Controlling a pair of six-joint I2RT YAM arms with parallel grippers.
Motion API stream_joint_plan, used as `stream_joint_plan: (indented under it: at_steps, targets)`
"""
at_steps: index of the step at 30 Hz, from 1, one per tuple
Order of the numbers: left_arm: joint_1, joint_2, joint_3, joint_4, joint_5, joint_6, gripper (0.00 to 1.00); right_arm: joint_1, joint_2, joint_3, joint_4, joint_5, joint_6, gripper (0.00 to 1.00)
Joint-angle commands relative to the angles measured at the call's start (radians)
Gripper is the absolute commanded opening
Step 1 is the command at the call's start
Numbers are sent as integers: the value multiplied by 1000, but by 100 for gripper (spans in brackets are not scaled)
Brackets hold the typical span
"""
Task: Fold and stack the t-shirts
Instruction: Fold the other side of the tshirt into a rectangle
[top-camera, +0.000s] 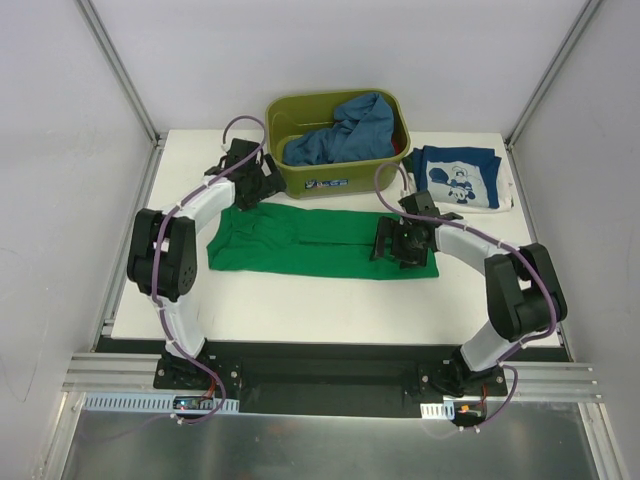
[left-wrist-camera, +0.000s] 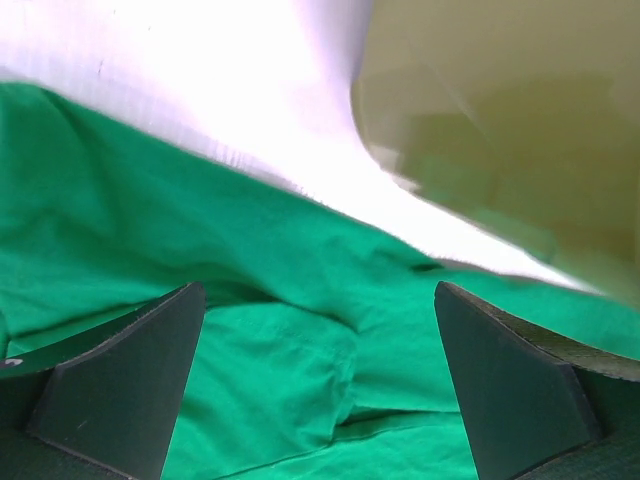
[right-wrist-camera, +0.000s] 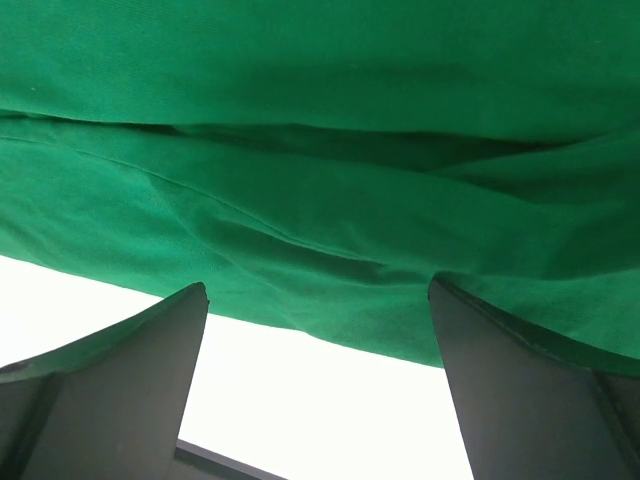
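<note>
- Shirts first: the bright green cloth t-shirt lies stretched out as a long, creased band on the white surface, just in front of the olive-green plastic tub.
- I see the mid-blue cloth t-shirt bunched inside that tub, with a hump of it rising above the rim toward the tub's right end.
- The navy cloth t-shirt with the white-blue cartoon print lies folded flat on the surface just right of the tub, print facing up.
- My left claw hangs by the tub's front-left corner, over the far left part of the green shirt. Its jaws are spread wide with nothing between them.
- Through the left wrist camera I see rumpled green cloth below the fingers, a strip of bare surface beyond it, and the tub's wall at the upper right.
- My right claw sits over the green shirt's right end, in front of the tub's right corner. Its jaws are also wide and hold nothing.
- Through the right wrist camera the shirt's edge runs across between the fingers, with bare surface on the near side.
- I cannot tell whether my right claw's fingertips touch the cloth.
</note>
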Motion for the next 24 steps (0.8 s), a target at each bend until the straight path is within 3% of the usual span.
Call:
stream_joint_plan:
  at_steps: [1,7,12,20,24]
  targets:
    - [7,-124,-91,18,65,73,99,0,-54,-12,-35,41,-23,97]
    - [-32,-187,-258,41,69,46,99,2,-62,-21,-41,56,-25,97]
    - [-29,-151,-277,45,9,55,99,3,-64,-26,-59,67,-40,97]
    - [33,-74,-150,47,-115,96,99,3,-54,-6,-90,85,-59,97]
    - [77,-23,2,42,-234,144,99,3,-64,-6,-98,93,-65,97]
